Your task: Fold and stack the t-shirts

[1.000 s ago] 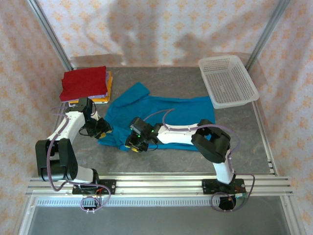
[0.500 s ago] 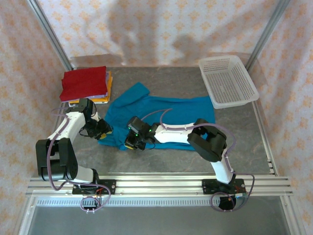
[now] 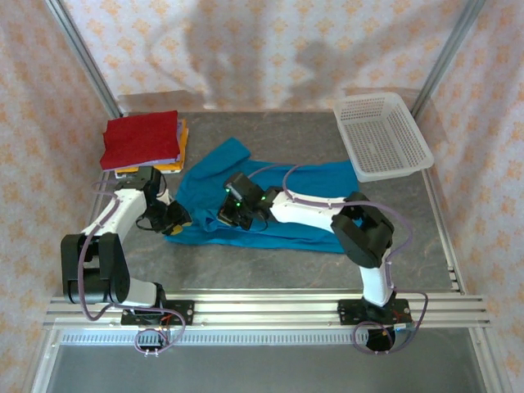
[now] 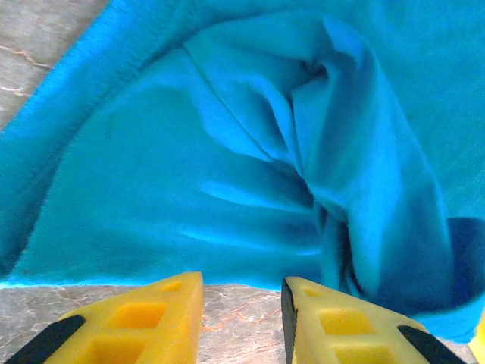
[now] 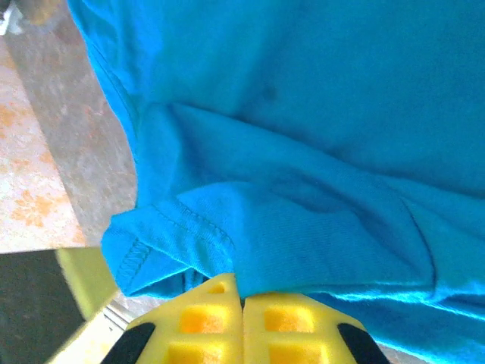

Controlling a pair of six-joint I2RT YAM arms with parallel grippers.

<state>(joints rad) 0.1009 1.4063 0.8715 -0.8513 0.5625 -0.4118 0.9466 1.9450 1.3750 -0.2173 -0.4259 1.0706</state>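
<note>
The large teal t-shirt (image 3: pixel 299 190) lies spread and rumpled across the middle of the table. My right gripper (image 3: pixel 232 215) is shut on the shirt's hemmed edge. In the right wrist view the fingers (image 5: pixel 204 322) are pressed together with teal cloth (image 5: pixel 318 152) pinched at their tips. My left gripper (image 3: pixel 175 217) sits at the shirt's left edge. Its jaws stand open in the left wrist view, with bare table between them and the teal cloth (image 4: pixel 227 167) just beyond the fingertips (image 4: pixel 174 303). A red folded t-shirt (image 3: pixel 141 137) tops a stack with orange (image 3: pixel 178 160) and purplish layers at the back left.
A white perforated basket (image 3: pixel 368 98) stands at the back right. Patterned curtain walls and metal posts close in the grey table (image 3: pixel 270 262). The rail with both arm bases runs along the near edge.
My right gripper shut on the teal shirt's near edge and moved back, away from the table's near edge, dragging cloth with it. The left gripper has hardly moved.
</note>
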